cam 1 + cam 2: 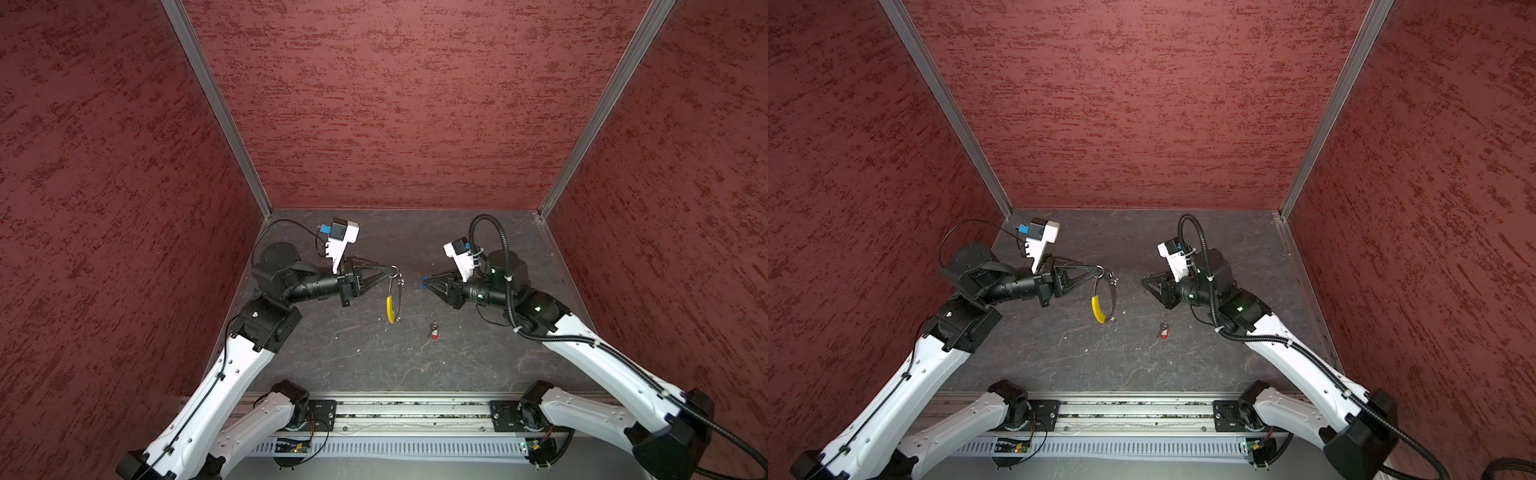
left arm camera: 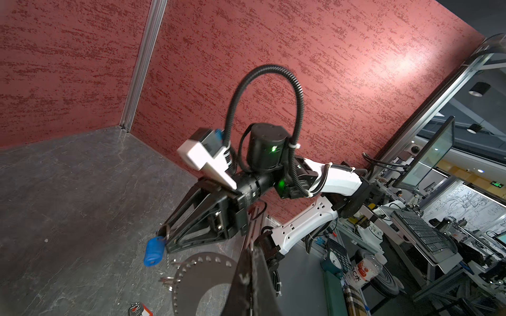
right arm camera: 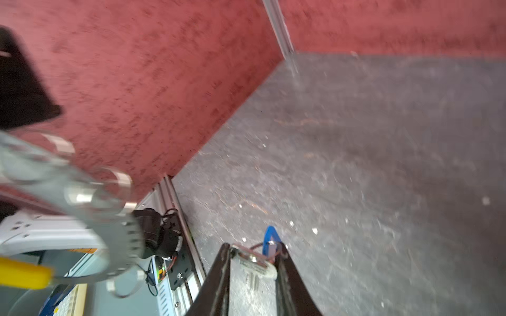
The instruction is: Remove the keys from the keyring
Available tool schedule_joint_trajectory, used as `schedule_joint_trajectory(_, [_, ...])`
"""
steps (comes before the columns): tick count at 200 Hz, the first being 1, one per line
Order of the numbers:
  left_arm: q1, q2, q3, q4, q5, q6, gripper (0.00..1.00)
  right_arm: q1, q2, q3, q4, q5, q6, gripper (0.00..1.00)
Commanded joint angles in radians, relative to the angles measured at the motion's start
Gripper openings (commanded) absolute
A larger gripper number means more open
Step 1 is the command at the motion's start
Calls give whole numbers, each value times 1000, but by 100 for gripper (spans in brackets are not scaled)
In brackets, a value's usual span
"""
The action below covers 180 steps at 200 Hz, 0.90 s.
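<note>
Left gripper [image 1: 391,272] is clenched on the top of the keyring [image 1: 390,309], which hangs clear of the counter [image 1: 353,365], yellow section lowest. Right gripper [image 2: 164,236] grasps the blue-tagged key [image 2: 154,251], apart from the ring. Red-tagged key [image 1: 434,332] lies on the counter between the arms.

Judgement: both keys appear free, and only the setting down is left.

Recommended: lower the blue-tagged key close to the counter, near the red-tagged one, before releasing. Hold the keyring well apart so nothing snags.
</note>
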Motion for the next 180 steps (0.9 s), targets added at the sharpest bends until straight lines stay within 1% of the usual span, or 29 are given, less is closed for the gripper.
schedule_joint_trajectory(1, [5, 0, -8, 36, -16, 13, 0, -7, 39, -72, 13, 103, 120, 19])
schedule_joint_trajectory(38, [3, -8, -47, 72, -15, 1, 0, -6, 187, -115, 73, 164, 122, 19])
schedule_joint_trajectory(55, [2, -8, -63, 91, -15, -11, 0, -6, 270, -107, 110, 187, 126, 19])
schedule_joint_trajectory(85, [-1, -7, -92, 121, -15, -29, 0, -7, 431, -70, 172, 180, 94, 21])
schedule_joint_trajectory(112, [-4, -7, -108, 125, -19, -38, 0, -6, 512, -37, 191, 182, 82, 24])
schedule_joint_trajectory(121, [-6, -9, -113, 127, -24, -39, 0, -6, 523, -28, 197, 179, 77, 27])
schedule_joint_trajectory(135, [-7, -9, -119, 127, -26, -42, 0, -6, 527, -17, 206, 169, 69, 47])
schedule_joint_trajectory(148, [-9, -7, -122, 130, -28, -44, 0, -6, 522, -6, 209, 167, 66, 59])
schedule_joint_trajectory(161, [-11, -6, -124, 130, -29, -45, 0, -7, 505, 6, 210, 167, 61, 64])
schedule_joint_trajectory(180, [-13, -5, -124, 125, -33, -42, 0, -8, 470, 27, 201, 177, 52, 67])
